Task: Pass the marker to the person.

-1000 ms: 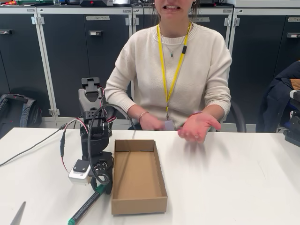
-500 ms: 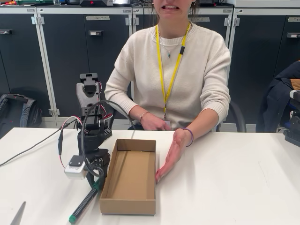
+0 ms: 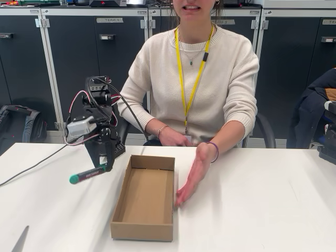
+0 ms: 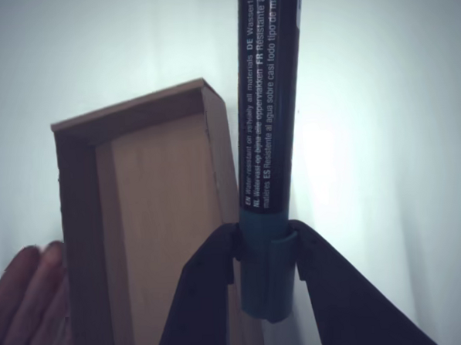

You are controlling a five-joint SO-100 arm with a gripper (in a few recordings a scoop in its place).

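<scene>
I've got the marker [image 3: 88, 174] pinched at its green end in the closed gripper [image 3: 103, 167], lifted clear of the table [image 3: 273, 199], left of the cardboard tray [image 3: 143, 231]. Next: swing toward the person's hand [image 3: 193, 176] beside the tray.

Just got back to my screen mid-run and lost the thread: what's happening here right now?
The gripper is shut on the slim dark marker with green ends and holds it lifted above the white table, roughly level, left of the open cardboard tray in the fixed view. The wrist view shows the jaws clamped on one green end. The person in the cream sweater sits behind the table, one hand against the tray's right side. Nothing has been handed over yet.
</scene>
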